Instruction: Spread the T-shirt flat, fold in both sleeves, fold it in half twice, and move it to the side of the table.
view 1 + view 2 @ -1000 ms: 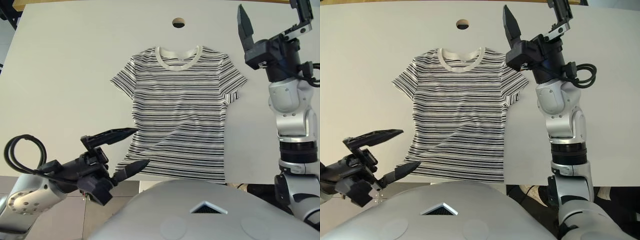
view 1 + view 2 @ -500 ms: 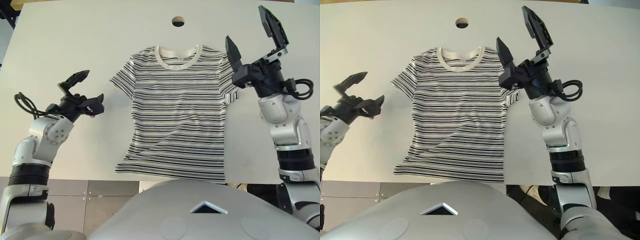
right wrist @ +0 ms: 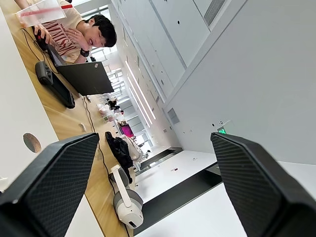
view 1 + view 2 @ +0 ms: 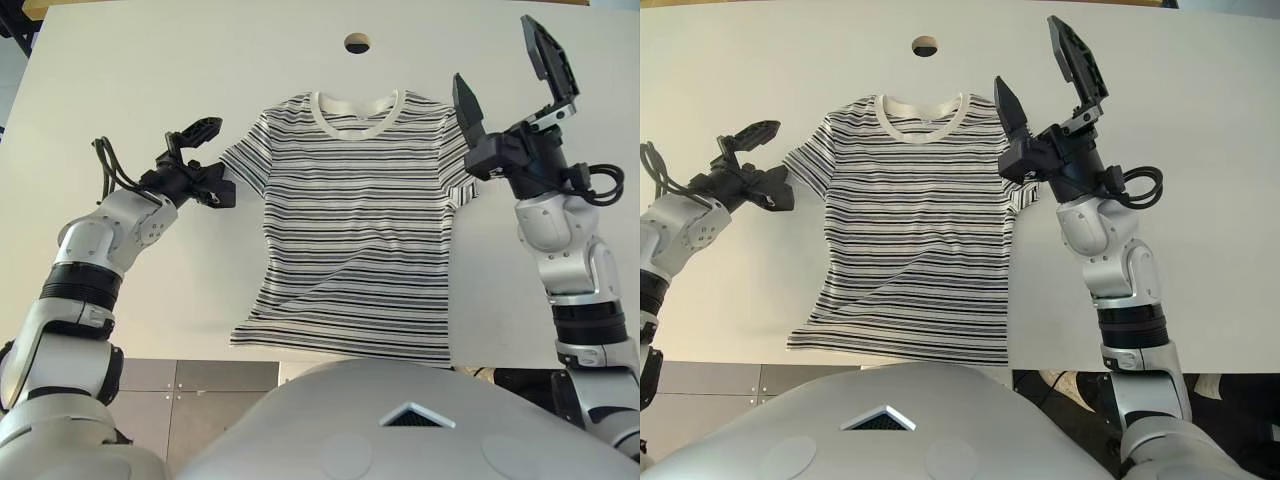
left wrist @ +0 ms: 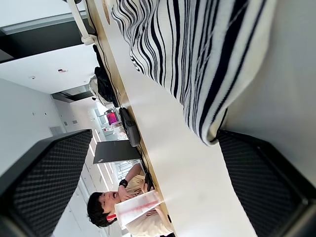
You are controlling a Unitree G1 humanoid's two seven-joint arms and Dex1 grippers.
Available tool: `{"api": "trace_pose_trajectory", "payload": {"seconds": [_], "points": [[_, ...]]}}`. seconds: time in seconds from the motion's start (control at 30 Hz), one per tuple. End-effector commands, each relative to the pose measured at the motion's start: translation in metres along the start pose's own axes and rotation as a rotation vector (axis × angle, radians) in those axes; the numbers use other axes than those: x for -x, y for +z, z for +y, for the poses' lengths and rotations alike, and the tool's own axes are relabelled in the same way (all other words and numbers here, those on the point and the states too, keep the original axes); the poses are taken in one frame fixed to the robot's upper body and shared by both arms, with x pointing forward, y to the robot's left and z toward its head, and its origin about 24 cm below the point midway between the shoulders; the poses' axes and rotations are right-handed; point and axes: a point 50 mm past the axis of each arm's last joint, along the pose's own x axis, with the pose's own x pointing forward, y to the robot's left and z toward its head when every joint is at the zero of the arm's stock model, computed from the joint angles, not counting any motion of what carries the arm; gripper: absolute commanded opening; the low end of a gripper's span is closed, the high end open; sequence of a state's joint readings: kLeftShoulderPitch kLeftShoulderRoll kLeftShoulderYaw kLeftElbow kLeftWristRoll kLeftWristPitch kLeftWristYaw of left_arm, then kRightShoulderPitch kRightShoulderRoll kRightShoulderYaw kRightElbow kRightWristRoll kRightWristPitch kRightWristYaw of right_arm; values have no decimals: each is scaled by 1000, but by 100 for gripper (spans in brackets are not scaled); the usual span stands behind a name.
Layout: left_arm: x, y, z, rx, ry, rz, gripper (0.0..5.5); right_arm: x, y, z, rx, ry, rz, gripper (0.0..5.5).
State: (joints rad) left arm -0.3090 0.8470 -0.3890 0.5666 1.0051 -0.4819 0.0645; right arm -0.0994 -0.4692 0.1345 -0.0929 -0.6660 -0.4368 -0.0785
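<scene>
Left gripper [image 4: 212, 162]: black fingers spread wide, tips just beside left sleeve edge of black-and-white striped short-sleeved T-shirt [image 4: 355, 220]. Right gripper [image 4: 505, 80]: fingers spread wide, pointing up, near right sleeve. T-shirt lies flat, collar away from robot, mid white table [image 4: 120, 60].

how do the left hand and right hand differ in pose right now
The left hand sits low by the table, fingers aimed sideways at the T-shirt sleeve edge; the right hand has its fingers pointing up, away from the table. The left hand is beside its sleeve, off the cloth; the right hand overlaps its sleeve in the head views. Both are open and empty.
</scene>
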Motion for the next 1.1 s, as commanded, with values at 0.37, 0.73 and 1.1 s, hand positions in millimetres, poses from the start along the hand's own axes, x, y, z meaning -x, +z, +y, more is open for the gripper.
{"api": "trace_pose_trajectory", "payload": {"seconds": [0.37, 0.73, 1.1], "points": [[-6, 8, -20, -6, -105, -41, 312, 1, -3, 0, -2, -4, 13, 420], [-8, 13, -25, 1, -114, -56, 132, 3, -3, -4, -4, -9, 20, 420], [-4, 6, -18, 65, -33, 9, 13, 5, -4, -6, -14, -13, 31, 420]]}}
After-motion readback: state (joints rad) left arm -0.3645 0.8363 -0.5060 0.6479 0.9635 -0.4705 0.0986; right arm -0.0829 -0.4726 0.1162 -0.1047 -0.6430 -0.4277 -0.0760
